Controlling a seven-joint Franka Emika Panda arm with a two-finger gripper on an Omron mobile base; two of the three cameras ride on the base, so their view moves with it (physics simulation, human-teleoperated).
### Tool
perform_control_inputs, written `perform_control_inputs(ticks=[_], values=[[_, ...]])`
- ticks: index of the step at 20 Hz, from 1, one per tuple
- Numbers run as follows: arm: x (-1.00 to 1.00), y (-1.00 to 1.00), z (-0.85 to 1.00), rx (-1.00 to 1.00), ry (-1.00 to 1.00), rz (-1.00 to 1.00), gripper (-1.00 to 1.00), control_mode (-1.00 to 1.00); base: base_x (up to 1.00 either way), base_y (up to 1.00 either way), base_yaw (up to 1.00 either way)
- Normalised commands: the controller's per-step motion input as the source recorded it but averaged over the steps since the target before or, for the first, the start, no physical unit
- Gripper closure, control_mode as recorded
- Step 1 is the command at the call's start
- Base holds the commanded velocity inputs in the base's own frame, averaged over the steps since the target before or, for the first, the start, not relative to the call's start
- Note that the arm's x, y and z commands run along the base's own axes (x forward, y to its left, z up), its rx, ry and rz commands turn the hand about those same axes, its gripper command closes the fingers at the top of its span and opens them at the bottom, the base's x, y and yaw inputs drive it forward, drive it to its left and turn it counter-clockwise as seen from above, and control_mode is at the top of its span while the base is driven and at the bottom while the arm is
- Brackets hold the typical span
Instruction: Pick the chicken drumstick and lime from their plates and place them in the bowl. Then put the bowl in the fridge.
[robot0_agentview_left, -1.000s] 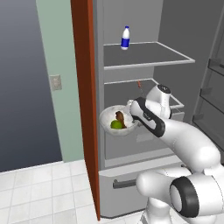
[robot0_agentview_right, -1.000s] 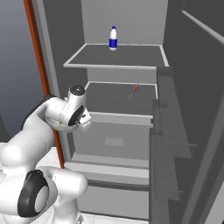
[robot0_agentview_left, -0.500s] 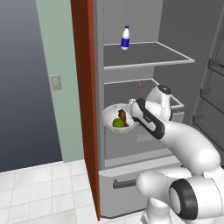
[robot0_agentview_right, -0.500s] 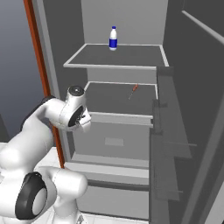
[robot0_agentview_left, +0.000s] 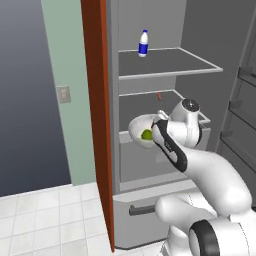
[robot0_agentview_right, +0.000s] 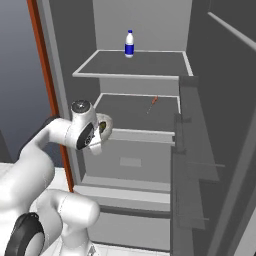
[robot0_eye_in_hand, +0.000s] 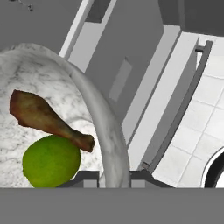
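Observation:
My gripper is shut on the rim of the speckled whitish bowl and holds it just in front of the open fridge, at the height of the middle shelf. Inside the bowl the brown chicken drumstick lies beside the green lime. From the left base view the bowl shows left of my hand with the lime in it. From the right, my hand mostly covers the bowl. The plates are out of view.
A blue-and-white bottle stands on the top shelf, and a small red thing lies on the middle shelf. A red-brown panel borders the fridge on the left. The open door's racks stand on the right. The drawer's bar handle is below.
My hand and the bowl have moved slightly to the right, closer to the fridge's middle shelf. The grip on the rim has not changed.

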Motion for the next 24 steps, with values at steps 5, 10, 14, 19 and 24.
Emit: perform_control_inputs(ticks=[5,10,14,19,24], values=[[0.0,-0.2,0.16,0.16,-0.23,0.01,1.0,-1.0,0.0,0.0,0.0],[0.07,-0.1,0.09,0.08,-0.07,-0.04,1.0,-1.0,0.0,0.0,0.0],[0.28,-0.01,0.0,0.0,0.14,-0.2,1.0,-1.0,0.0,0.0,0.0],[0.36,-0.05,0.03,0.0,0.15,-0.21,1.0,-1.0,0.0,0.0,0.0],[0.3,-0.14,0.09,0.02,0.09,-0.05,1.0,-1.0,0.0,0.0,0.0]])
